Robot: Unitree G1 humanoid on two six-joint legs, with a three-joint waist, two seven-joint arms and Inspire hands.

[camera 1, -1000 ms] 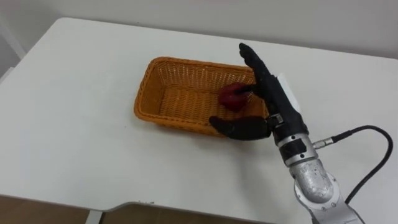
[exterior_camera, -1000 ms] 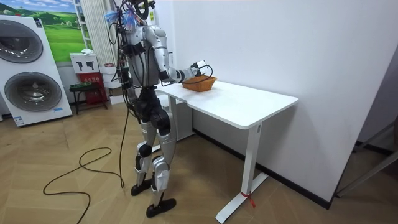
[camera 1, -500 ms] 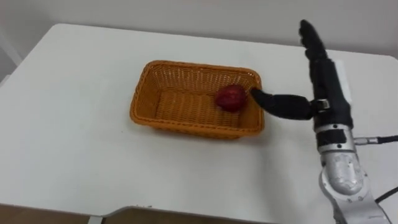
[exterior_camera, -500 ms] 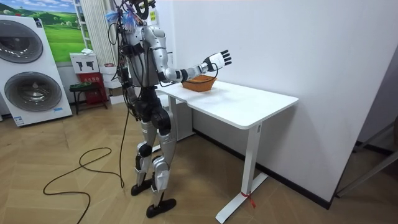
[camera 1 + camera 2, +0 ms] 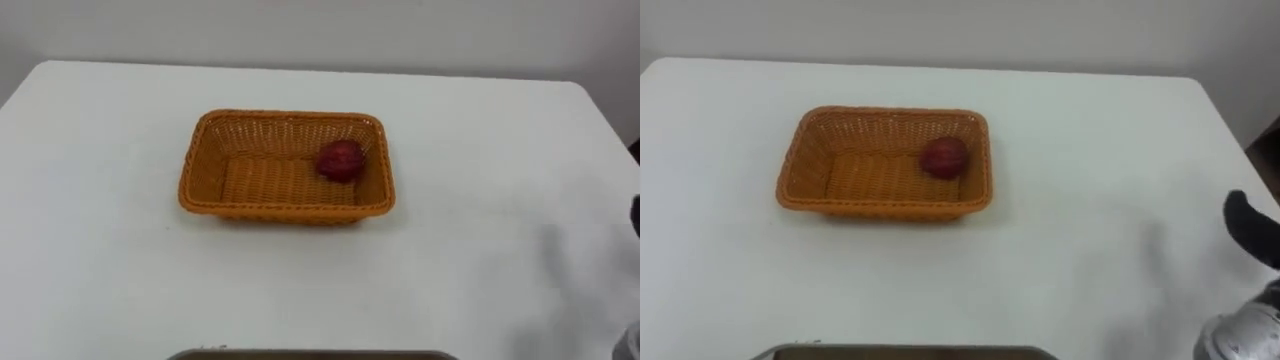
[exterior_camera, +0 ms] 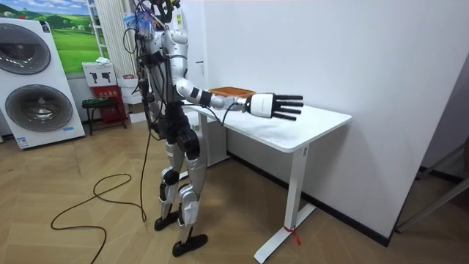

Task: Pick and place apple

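Now we see the apple (image 5: pixel 341 159) lying in the wicker basket (image 5: pixel 205 170) on the bench (image 5: pixel 100 260), tucked against its far right wall, while our right hand (image 6: pixel 272 105) hangs spread wide and empty well off to the right, so the placing looks done.

The apple (image 5: pixel 341 160) is dark red, woven basket (image 5: pixel 203 178) orange, table (image 5: pixel 100 260) white.

— Where does the wicker basket (image 5: pixel 287 214) sit?
— On the table (image 5: pixel 480 230), a little toward 10 o'clock from its middle, with its long side running across.
— And the apple (image 5: pixel 341 159)?
— Inside the basket, at 2 o'clock, in the far right corner.
— The right hand (image 5: pixel 1250 228)?
— At 4 o'clock from the basket, well apart, by the table's right edge.
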